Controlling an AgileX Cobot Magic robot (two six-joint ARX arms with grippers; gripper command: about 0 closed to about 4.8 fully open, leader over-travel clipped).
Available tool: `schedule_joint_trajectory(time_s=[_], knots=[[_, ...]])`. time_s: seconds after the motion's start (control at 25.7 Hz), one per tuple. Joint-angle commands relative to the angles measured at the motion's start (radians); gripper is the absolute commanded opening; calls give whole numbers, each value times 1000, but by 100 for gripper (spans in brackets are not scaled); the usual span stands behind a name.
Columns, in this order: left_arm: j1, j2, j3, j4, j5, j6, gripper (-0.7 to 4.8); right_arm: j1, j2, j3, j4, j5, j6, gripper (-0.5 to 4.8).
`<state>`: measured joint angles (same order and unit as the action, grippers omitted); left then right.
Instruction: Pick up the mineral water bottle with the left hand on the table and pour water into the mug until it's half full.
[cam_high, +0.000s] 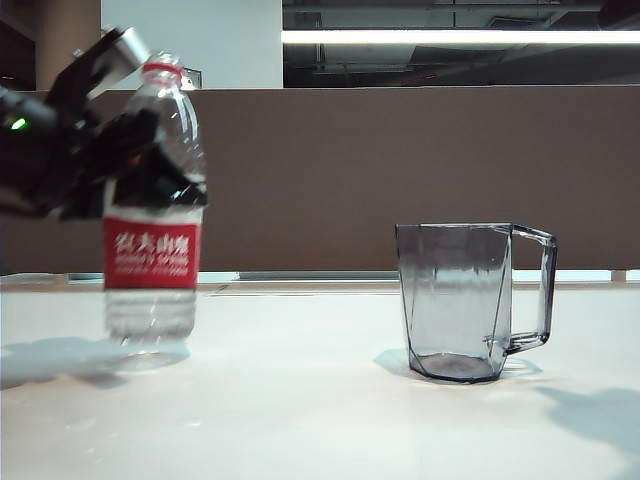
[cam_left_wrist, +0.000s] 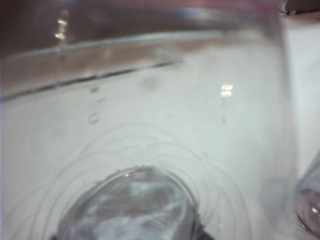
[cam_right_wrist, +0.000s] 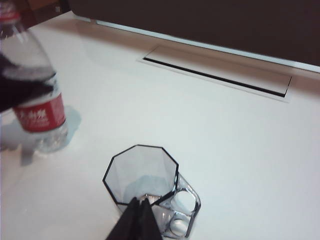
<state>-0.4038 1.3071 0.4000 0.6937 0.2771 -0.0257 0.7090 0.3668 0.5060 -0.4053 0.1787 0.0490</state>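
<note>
Brown partition wall (cam_high: 400, 170) seen behind the white surface, long ceiling light strip (cam_high: 460, 37) lit above, dark ceiling (cam_high: 450, 65), pale wall panel (cam_high: 220, 40) upper left

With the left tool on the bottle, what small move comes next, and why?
Probably carry the mineral water bottle sideways toward the mug. The left tool grips it above the label, its base looks just off the table, and the mug stands apart, looking empty. The right tool hovers high to the right of the mug.
</note>
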Motion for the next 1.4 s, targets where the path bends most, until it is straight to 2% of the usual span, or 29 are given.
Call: schedule_joint_trajectory(time_s=[0.04,0.27,0.35,0.54,0.89,1.01,1.2,1.32,1.4], knots=[[-58,-8,105,-99,-83,96,180,2,-2,8,-25,-26,3,-4],[-168,-1,216,-256,-310,173,181,2,-2,9,-59,-65,3,-4],[-193,14,246,-298,-355,205,181,2,-2,9,-76,-74,3,-4],[-237,80,304,-322,-371,282,181,2,-2,9,-86,-80,3,-4],[-327,217,433,-342,-393,368,181,2,-1,9,-88,-80,3,-4],[-361,262,484,-360,-398,430,181,2,-1,9,-88,-81,3,-4],[-415,301,514,-367,-442,602,181,2,-1,9,-89,-81,3,-4],[-429,304,514,-387,-460,664,181,1,-1,9,-90,-81,3,-4],[-429,304,514,-391,-468,676,181,1,-1,9,-94,-81,3,-4]])
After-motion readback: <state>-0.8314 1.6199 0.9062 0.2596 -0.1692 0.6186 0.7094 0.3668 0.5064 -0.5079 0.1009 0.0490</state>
